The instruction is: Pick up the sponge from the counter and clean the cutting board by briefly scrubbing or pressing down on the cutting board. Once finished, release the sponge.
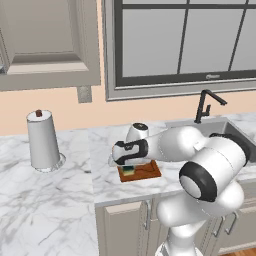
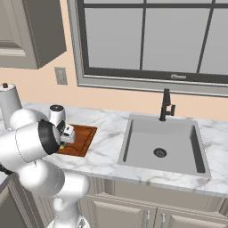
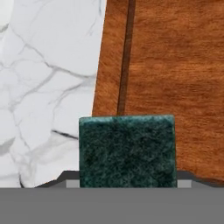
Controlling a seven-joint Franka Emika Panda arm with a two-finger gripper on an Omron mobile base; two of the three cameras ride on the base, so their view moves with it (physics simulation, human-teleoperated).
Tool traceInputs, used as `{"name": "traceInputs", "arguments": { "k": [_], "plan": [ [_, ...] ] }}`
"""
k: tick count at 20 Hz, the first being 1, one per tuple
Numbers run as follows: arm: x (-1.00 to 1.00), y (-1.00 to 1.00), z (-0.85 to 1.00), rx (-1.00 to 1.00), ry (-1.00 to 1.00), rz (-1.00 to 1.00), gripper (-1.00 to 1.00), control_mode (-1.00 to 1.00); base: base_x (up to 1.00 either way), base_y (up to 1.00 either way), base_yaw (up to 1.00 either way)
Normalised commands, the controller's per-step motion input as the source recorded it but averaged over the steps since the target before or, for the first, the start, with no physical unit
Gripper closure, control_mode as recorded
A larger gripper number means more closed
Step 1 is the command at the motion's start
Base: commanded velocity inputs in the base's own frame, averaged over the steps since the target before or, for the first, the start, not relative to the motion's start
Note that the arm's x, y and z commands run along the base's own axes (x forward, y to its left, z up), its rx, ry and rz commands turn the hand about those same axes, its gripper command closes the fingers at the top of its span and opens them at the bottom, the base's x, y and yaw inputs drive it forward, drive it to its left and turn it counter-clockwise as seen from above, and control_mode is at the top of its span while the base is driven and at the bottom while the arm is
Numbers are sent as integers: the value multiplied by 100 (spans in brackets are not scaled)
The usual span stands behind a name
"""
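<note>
In the hand view the sponge [image 3: 127, 151] shows its dark green top, and my gripper [image 3: 127, 180] is shut on it from both sides. It lies over the left rim of the reddish-brown cutting board [image 3: 175, 78], across the groove. White marble counter [image 3: 48, 65] lies to its left. From the left base view my gripper [image 1: 127, 166] reaches down onto the left end of the cutting board [image 1: 149, 172], with the yellow-bodied sponge [image 1: 129, 171] under it. In the right base view the gripper [image 2: 67, 136] is at the cutting board's [image 2: 82, 136] near left corner.
A paper towel roll [image 1: 42, 140] stands on the counter [image 1: 45, 200] to the left. Right of the board lie a steel sink [image 2: 160, 142] and a black faucet [image 2: 166, 104]. A window and a wall outlet [image 2: 60, 75] are behind.
</note>
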Motion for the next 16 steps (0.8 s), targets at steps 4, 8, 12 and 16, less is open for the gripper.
{"name": "traceInputs", "arguments": {
  "k": [4,8,12,16],
  "plan": [
    [47,-27,0,0,0,0,100,-100,0,0,0],
    [57,-42,0,0,0,0,100,-100,0,0,0],
    [75,-20,0,0,0,1,100,-100,0,0,0],
    [70,-7,0,0,0,2,100,-100,0,0,0]
  ]
}}
